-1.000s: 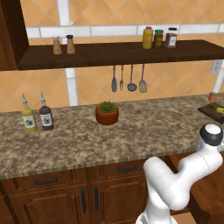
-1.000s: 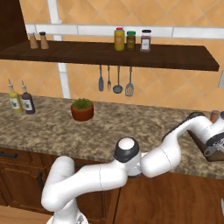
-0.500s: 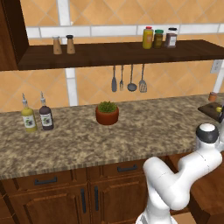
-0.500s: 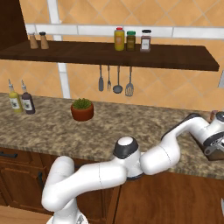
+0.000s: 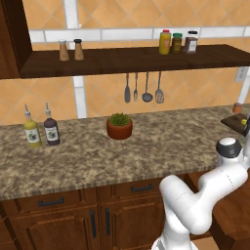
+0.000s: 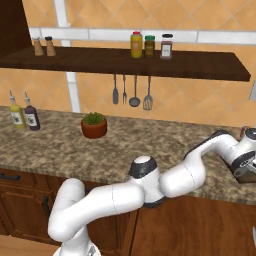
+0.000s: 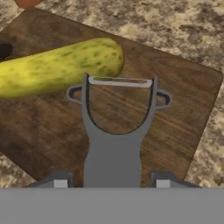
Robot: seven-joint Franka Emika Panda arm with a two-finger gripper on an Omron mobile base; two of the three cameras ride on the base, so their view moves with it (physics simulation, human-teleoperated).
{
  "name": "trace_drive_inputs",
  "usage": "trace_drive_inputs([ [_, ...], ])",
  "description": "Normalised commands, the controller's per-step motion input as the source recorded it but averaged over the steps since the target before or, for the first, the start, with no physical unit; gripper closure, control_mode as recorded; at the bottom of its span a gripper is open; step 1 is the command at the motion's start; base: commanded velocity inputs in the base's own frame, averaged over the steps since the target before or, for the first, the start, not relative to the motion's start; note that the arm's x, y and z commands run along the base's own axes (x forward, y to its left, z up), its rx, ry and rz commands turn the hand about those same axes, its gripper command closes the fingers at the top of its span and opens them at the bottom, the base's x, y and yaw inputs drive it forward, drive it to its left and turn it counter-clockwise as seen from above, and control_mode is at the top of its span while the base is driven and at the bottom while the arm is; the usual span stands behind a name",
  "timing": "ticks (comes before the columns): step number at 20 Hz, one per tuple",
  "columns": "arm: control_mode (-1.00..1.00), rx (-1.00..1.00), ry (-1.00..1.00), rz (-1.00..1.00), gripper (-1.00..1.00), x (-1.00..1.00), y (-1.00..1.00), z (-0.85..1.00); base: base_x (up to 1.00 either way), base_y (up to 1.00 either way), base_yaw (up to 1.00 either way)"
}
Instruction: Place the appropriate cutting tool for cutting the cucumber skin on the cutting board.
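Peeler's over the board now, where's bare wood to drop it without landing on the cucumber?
Bare cutting board lies on the side of the peeler away from the cucumber, out to the board's edge, and under the peeler's handle. The crowded part is at the cucumber, which lies just past the peeler's blade.

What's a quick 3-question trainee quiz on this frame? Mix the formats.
1. True or false: in the hand view, the peeler is over the cutting board.
2. Multiple choice: what lies on the board beside the peeler's blade? A) carrot B) cucumber C) bottle
3. Fill in: on the counter, the two bottles stand to the ___ of the potted plant in the left base view.

Key: 1 true. 2 B. 3 left.

The peeler's handle runs down between the two finger tips of the hand, but the grey band hides the contact, so grip cannot be confirmed.
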Motion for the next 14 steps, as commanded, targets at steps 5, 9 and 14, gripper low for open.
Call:
trace_drive_inputs([
  [5,-1.0,0.0,0.07,0.0,-1.0,-0.14,0.47,0.08,0.0,0.0,0.0],
  [9,-1.0,-0.07,0.02,0.0,-1.0,-0.14,0.7,0.22,0.0,0.0,0.0],
  [14,-1.0,-0.3,-0.02,0.12,-1.0,-0.25,0.75,0.06,0.0,0.0,0.0],
])
